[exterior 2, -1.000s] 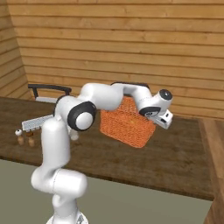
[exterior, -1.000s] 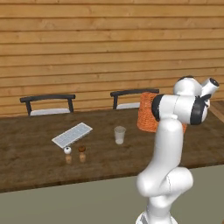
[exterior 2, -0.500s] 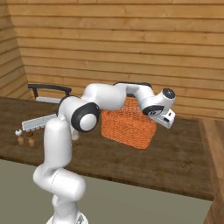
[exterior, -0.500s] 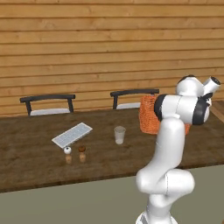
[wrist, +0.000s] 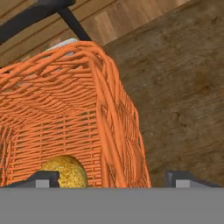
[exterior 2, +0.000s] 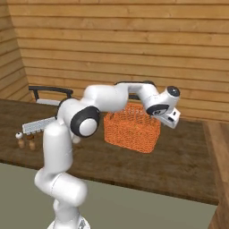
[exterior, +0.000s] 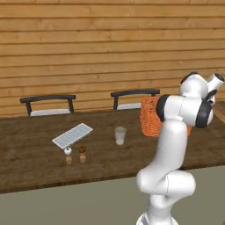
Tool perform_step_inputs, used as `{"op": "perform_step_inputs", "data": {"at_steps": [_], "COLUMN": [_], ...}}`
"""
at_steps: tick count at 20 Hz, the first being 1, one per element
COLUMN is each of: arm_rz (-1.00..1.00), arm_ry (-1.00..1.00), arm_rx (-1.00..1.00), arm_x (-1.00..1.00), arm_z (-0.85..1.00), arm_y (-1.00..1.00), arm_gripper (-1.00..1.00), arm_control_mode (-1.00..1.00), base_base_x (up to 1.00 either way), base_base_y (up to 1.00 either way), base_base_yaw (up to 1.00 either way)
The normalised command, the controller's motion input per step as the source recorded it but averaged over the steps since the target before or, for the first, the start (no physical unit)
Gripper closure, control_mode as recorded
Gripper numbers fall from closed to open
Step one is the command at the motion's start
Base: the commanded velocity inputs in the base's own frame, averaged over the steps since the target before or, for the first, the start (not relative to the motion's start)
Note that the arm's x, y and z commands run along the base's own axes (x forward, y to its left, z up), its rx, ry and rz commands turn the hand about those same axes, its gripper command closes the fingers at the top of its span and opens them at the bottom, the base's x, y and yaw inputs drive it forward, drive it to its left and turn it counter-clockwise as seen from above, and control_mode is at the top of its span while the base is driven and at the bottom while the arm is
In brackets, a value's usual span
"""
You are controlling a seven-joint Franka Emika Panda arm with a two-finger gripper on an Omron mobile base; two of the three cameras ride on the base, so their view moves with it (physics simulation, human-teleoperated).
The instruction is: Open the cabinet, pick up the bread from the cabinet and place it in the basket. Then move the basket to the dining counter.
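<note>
The orange wicker basket (exterior: 149, 116) (exterior 2: 129, 127) (wrist: 65, 109) stands on the dark wooden dining counter (exterior: 35, 149) (exterior 2: 179, 165) (wrist: 183, 87). The golden-brown bread (wrist: 63, 170) lies on the basket's floor. My gripper (exterior 2: 172, 117) (wrist: 113, 178) hangs open over the basket's right wall. One fingertip is inside the basket by the bread and the other is outside over the wood, and neither touches the wicker. The cabinet is out of view.
A glass (exterior: 120, 135), a pale grey tray (exterior: 72, 135) and two small shakers (exterior: 74, 154) stand on the counter left of the basket. Two dark chairs (exterior: 47, 104) (exterior: 132, 99) line its far side before the plank wall. The plank floor shows at the right.
My jaws have spread wide and let go of the basket's wall. The basket rests on the counter, and the arm has hardly moved.
</note>
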Motion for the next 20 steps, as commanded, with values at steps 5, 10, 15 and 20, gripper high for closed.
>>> {"op": "perform_step_inputs", "data": {"at_steps": [5, 10, 15, 20], "arm_rz": [0.0, 0.0, 0.0, 0.0], "arm_ry": [0.0, 0.0, 0.0, 0.0], "arm_rx": [-0.05, -0.17, -0.26, -0.2], "arm_x": [-0.29, -0.69, -0.85, -0.64], "arm_z": [0.61, 0.45, 0.29, 0.47], "arm_y": [0.16, 0.62, 0.96, 0.84], "arm_gripper": [-1.0, -1.0, -1.0, -1.0], "arm_control_mode": [-1.0, -1.0, -1.0, -1.0], "base_base_x": [0.0, 0.0, 0.0, 0.0], "base_base_y": [0.0, 0.0, 0.0, 0.0], "base_base_yaw": [0.0, 0.0, 0.0, 0.0]}}
